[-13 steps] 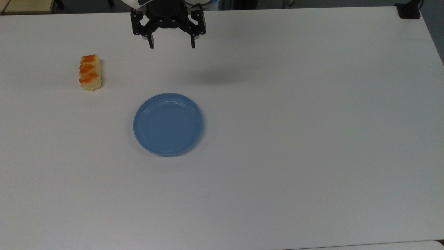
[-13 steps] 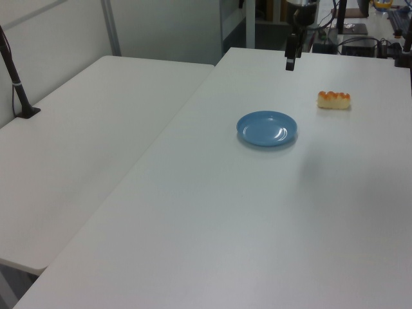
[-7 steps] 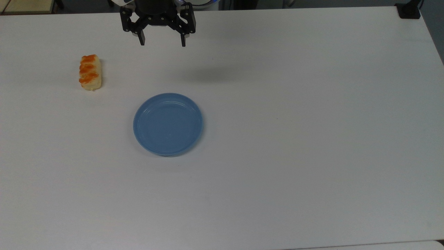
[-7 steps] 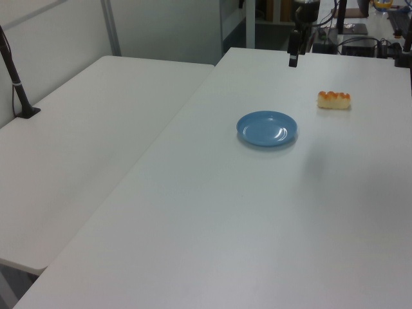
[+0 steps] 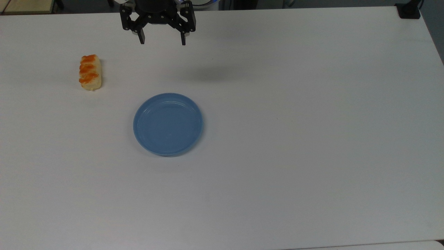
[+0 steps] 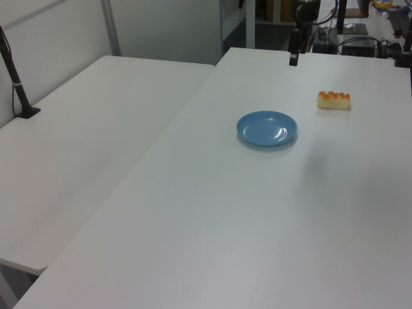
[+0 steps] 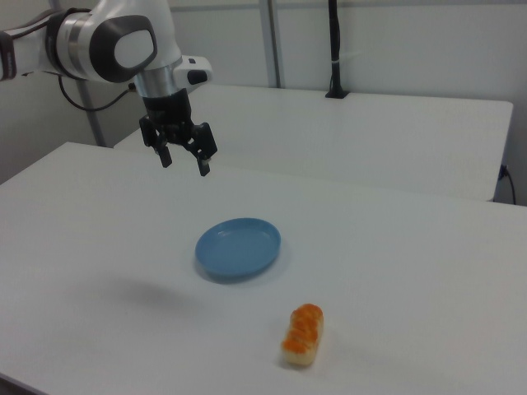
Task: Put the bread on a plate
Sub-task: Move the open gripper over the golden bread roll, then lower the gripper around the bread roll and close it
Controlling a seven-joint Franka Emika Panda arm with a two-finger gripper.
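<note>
The bread [image 5: 90,72], a small pale-yellow roll with orange-brown patches, lies on the white table at the top view's left; it also shows as the bread [image 6: 334,100] and the bread [image 7: 302,335]. The round blue plate [image 5: 168,123] sits bare near the table's middle, seen too as the plate [image 6: 266,128] and the plate [image 7: 238,247]. My black gripper [image 5: 161,39] hangs open high above the table's far edge, its fingers wide apart and holding nothing. It is well apart from both bread and plate; the gripper [image 7: 184,162] points down.
A black clamp post [image 5: 408,9] stands at the table's far right corner in the top view. A second white table [image 6: 84,122] adjoins on the left view's left, with a black post [image 6: 18,90] on it. Cables and equipment [image 6: 360,38] lie beyond the far edge.
My gripper has drifted toward the top view's left and slightly up toward the far edge, staying open. Bread and plate have not moved.
</note>
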